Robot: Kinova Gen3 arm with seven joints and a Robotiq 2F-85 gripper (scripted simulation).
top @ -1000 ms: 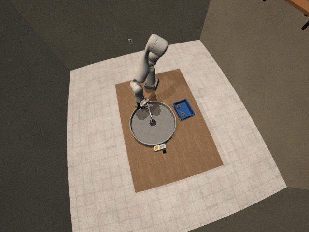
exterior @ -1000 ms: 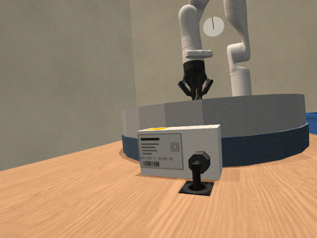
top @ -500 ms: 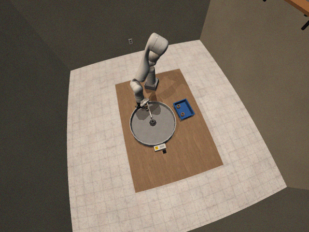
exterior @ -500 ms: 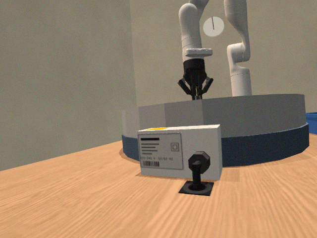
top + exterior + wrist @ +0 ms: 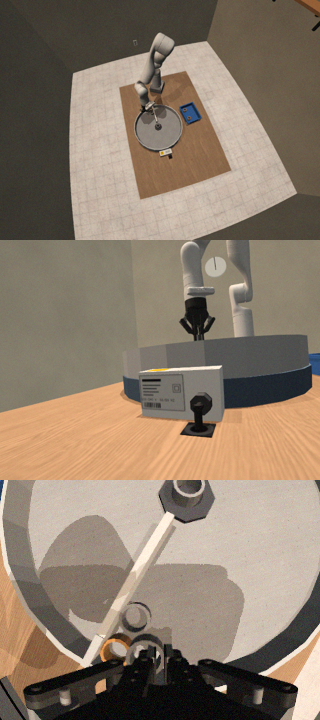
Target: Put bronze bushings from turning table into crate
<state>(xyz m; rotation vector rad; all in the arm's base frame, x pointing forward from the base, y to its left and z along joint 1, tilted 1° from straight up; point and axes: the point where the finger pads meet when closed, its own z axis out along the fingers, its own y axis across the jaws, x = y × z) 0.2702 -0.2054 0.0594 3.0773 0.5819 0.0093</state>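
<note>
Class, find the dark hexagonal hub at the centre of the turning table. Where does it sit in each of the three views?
Top: the hub is mid-picture, at the disc's centre.
Exterior: not visible; the table's grey rim hides it.
Wrist: upper middle, right of centre, beyond the claw, which is shut on a grey bushing.
Shared landmark: that grey rim, seen in all three.
</note>
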